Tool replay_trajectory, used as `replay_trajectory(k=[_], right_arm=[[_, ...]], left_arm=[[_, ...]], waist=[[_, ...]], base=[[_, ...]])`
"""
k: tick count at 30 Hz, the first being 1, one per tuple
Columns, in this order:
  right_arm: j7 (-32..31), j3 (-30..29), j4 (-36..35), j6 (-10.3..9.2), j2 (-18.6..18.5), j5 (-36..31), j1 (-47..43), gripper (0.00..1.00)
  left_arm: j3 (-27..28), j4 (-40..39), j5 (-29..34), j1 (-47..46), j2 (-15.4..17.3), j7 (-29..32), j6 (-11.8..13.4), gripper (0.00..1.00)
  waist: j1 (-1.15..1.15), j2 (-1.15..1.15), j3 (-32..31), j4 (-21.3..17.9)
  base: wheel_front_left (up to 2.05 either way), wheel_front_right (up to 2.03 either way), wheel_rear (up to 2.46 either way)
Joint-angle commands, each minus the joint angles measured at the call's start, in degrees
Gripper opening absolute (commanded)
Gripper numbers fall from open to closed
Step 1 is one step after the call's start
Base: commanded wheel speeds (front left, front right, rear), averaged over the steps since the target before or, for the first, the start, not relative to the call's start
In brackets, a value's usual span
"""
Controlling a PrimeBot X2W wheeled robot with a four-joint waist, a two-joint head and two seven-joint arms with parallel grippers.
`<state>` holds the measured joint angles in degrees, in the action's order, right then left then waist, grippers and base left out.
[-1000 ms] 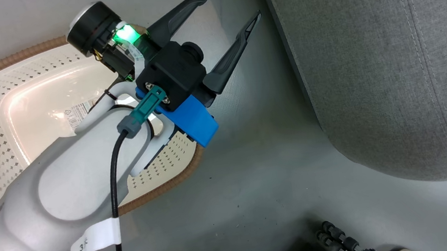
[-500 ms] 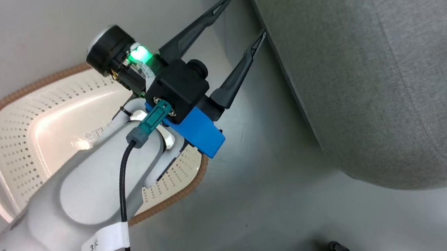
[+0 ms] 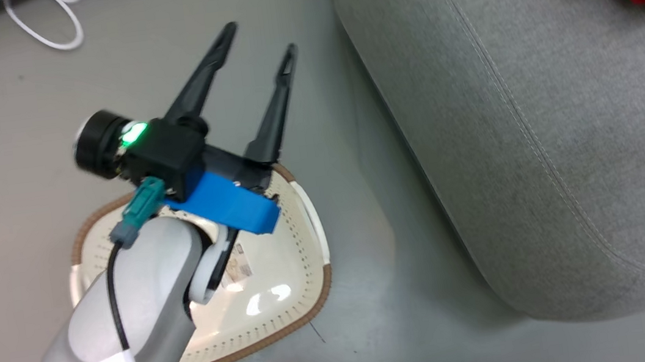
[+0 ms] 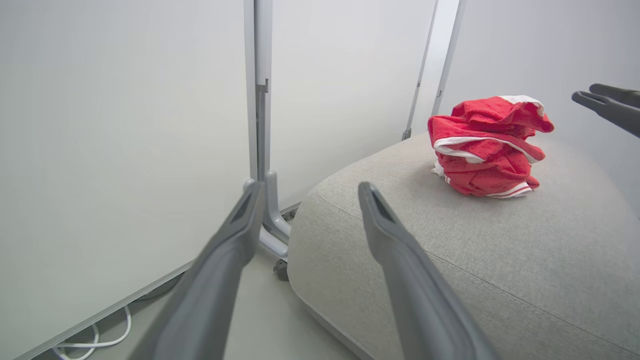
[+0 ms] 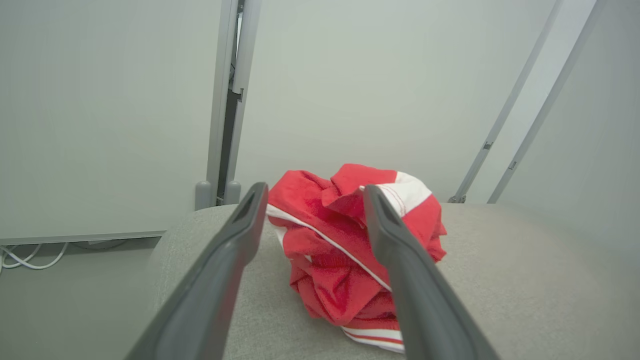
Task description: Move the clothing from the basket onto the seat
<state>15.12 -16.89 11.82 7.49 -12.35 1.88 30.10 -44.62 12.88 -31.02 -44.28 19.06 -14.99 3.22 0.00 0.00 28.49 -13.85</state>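
Large light grey upholstered seat (image 3: 536,118), just beside oval cream perforated basket (image 3: 291,252), seemingly emptied, partly hidden by forearm (image 3: 131,327). Crumpled red, white-striped clothing (image 4: 487,147) heaped on seat, as delivered. Fingers apart, empty: left gripper (image 3: 260,38) over basket, right gripper (image 5: 315,189) facing heap.

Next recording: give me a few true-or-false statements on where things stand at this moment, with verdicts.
1. The clothing lies on the seat. True.
2. The left gripper is shut on clothing. False: it is open and empty.
3. The basket stands on the seat. False: it stands on the floor beside the seat.
4. The right gripper is open. True.
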Motion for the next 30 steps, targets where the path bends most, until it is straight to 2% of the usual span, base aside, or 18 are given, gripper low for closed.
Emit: replay_trajectory(k=[1,9,11,20,30], right_arm=[[0.0,2.0,-0.7,0.01,0.7,0.2,-1.6,1.00],[0.0,10.9,-0.8,0.01,2.5,0.5,-3.7,1.00],[0.0,11.8,-0.5,0.01,2.6,0.7,-3.9,1.00],[0.0,17.4,1.9,0.01,4.8,2.1,-6.9,1.00],[0.0,18.3,4.5,0.01,7.0,3.8,-13.9,1.00]], left_arm=[[3.2,-0.6,1.3,3.0,-0.5,-0.3,0.2,1.00],[18.2,-1.6,6.7,13.7,-3.4,-0.3,-0.1,1.00],[19.9,-1.7,7.3,15.0,-3.9,-0.3,-0.3,1.00],[33.2,-1.2,12.7,25.3,-9.3,-0.3,-4.1,1.00],[43.1,-0.1,17.4,33.9,-14.0,-0.3,-7.9,1.00]], waist=[[0.00,0.00,-4.9,3.6],[0.00,0.00,-11.1,8.1],[0.00,0.00,-11.8,8.6],[0.00,0.00,-17.6,11.4],[0.00,0.00,-24.0,12.9]], base=[[0.00,0.00,0.00],[0.00,0.00,0.00],[0.00,0.00,0.00],[0.00,0.00,0.00],[0.00,0.00,0.00]])
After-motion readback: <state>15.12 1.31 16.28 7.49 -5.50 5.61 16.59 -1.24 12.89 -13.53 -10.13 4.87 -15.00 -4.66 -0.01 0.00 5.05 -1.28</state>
